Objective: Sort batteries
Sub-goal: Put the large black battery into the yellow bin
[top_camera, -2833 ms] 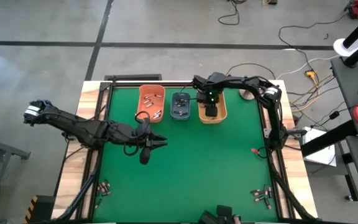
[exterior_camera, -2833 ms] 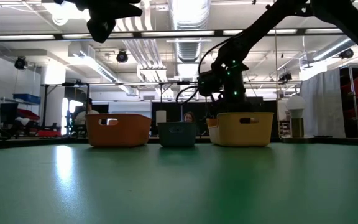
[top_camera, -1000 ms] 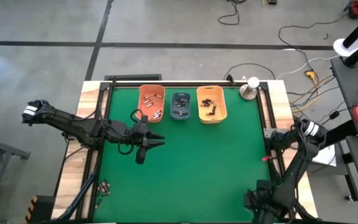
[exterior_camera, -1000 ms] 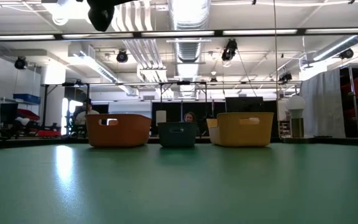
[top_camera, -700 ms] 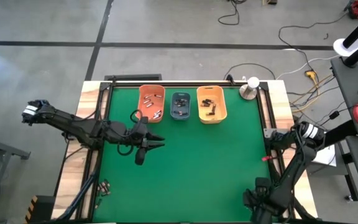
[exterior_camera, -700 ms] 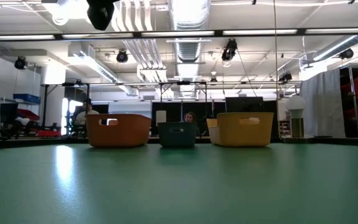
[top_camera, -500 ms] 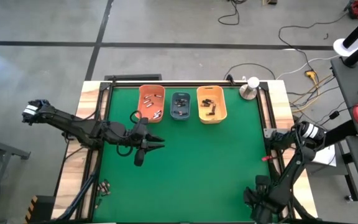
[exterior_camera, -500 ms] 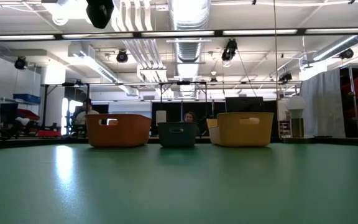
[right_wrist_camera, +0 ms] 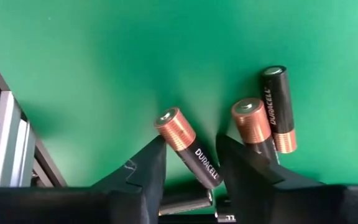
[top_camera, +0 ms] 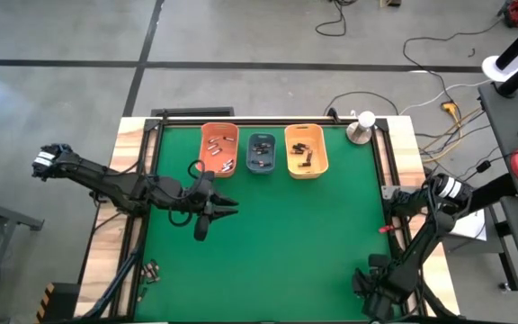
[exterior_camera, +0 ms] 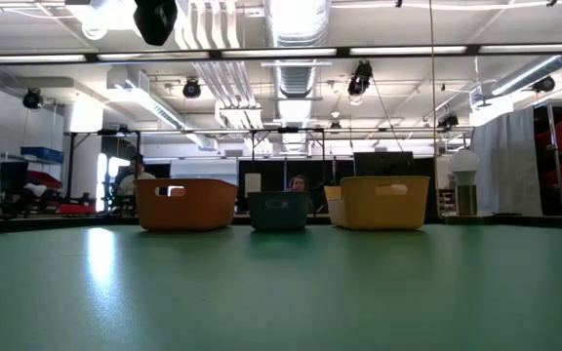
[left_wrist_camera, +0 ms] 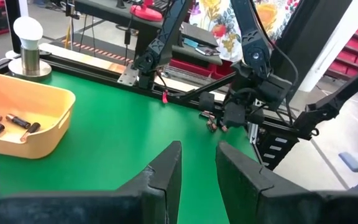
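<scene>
Copper-topped battery point(right_wrist_camera: 188, 149) lies on the green tabletop point(top_camera: 304, 234) at the near right corner, with two more batteries point(right_wrist_camera: 263, 118) just beside it. Your right hand point(right_wrist_camera: 191, 157) straddles it, fingers apart, not yet clamped. Since 2.8 s ago that arm has left the yellow-orange bin point(top_camera: 306, 174) and come down here, so judge the last drop done and the next pick beginning. Left hand point(top_camera: 223, 207) waits mid-left, fingers apart, empty.
</scene>
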Action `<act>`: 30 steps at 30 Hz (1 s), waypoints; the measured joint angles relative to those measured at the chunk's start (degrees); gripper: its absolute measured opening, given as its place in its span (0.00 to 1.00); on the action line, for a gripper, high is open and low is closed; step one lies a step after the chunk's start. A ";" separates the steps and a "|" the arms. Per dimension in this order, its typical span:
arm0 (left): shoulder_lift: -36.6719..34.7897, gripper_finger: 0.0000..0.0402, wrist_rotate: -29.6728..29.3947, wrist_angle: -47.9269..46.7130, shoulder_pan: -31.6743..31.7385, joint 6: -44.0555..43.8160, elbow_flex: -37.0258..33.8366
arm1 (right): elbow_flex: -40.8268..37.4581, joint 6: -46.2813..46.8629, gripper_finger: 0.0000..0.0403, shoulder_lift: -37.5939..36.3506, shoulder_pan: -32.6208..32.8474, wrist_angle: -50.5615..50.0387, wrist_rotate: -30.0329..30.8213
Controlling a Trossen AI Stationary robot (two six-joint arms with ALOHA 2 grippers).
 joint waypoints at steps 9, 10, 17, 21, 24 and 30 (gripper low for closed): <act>0.00 0.20 -0.02 -0.04 0.00 0.29 0.00 | 0.15 -3.21 0.14 0.07 0.02 -0.73 1.08; 0.00 0.20 -0.02 -0.05 0.00 0.45 0.00 | 0.40 -4.17 0.13 0.13 0.02 -0.89 1.11; 0.00 0.20 0.23 -0.39 0.00 1.64 0.00 | 3.02 -8.56 0.14 0.42 -0.29 0.79 2.07; 0.00 0.20 0.28 -0.98 0.00 2.16 0.00 | 4.59 -10.03 0.15 0.42 -1.53 0.21 2.00; 0.00 0.20 0.28 -0.88 0.00 2.86 0.00 | 5.65 -11.72 0.14 0.42 -3.66 0.13 2.71; 0.00 0.20 0.28 -0.63 0.00 2.92 0.00 | 7.48 -17.41 0.13 0.58 -10.32 -0.21 7.63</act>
